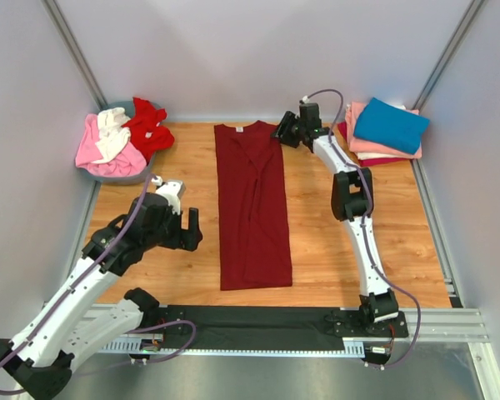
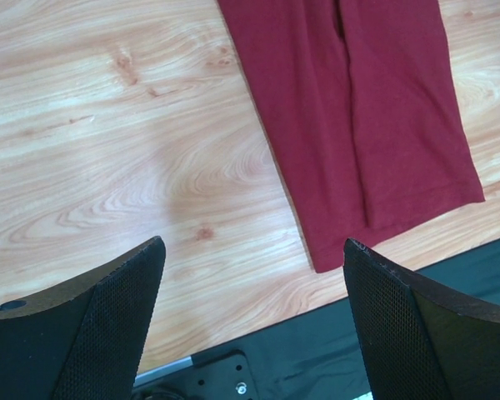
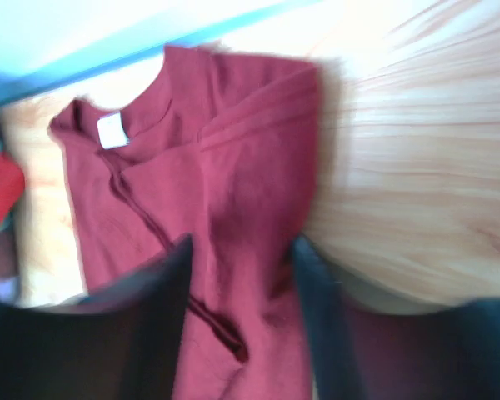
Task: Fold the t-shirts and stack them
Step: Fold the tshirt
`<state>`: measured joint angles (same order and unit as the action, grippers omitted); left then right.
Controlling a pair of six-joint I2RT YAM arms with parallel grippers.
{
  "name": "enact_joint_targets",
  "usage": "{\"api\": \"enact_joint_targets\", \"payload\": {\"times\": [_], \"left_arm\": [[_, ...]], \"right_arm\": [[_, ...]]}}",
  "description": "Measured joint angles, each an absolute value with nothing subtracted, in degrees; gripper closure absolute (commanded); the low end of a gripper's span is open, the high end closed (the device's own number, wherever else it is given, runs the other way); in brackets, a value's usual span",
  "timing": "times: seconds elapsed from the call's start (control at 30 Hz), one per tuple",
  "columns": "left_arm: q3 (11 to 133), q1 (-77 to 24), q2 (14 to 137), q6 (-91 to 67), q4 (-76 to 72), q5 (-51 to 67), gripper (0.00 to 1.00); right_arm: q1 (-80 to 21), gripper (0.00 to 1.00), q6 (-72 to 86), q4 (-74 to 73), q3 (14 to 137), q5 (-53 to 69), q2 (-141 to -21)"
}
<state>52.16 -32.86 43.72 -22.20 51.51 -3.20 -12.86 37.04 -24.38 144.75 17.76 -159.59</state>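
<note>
The room was a small booth with pale grey walls on three sides and metal posts running up the far corners. The table was light wood with a clear grain, and a black mat and a metal rail ran along its near edge by my bases.

The maroon shirt lay flat down the middle of the wood, folded lengthwise into a long strip, with its collar at the far end and its hem close to the black mat. A white label showed inside the collar.

My left gripper hung over bare wood just left of the shirt's near left corner. Its fingers were spread wide and held nothing.

My right gripper was reached out to the far right corner of the shirt, by the shoulder. Its fingers stood apart over the cloth. That view was blurred, so I could not tell if they touched it.

At the far left a round grey tub held the pink shirt, the white shirt and the red shirt, all crumpled together. At the far right the blue shirt lay folded on top of a folded pink one.
</note>
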Motion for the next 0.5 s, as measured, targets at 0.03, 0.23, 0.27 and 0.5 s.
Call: {"api": "enact_joint_targets", "payload": {"times": [0.03, 0.23, 0.27, 0.5], "left_arm": [[52.16, -32.86, 43.92, -22.22, 51.55, -3.49, 0.08], [52.16, -32.93, 46.35, -23.35, 51.62, -6.63, 0.05], [52.18, -33.21, 47.7, -23.83, 51.62, -7.22, 0.04], [47.22, -40.38, 56.58, -30.13, 46.22, -8.84, 0.04]], "right_arm": [[-12.86, 0.38, 36.71, -21.91, 143.2, 17.87, -158.65], [-12.64, 0.04, 32.01, -21.54, 131.57, 9.98, -148.92], [-12.29, 0.04, 31.11, -22.26, 130.15, 8.73, -147.17], [-9.15, 0.08, 29.1, -27.66, 111.24, 1.15, -122.74]]}}
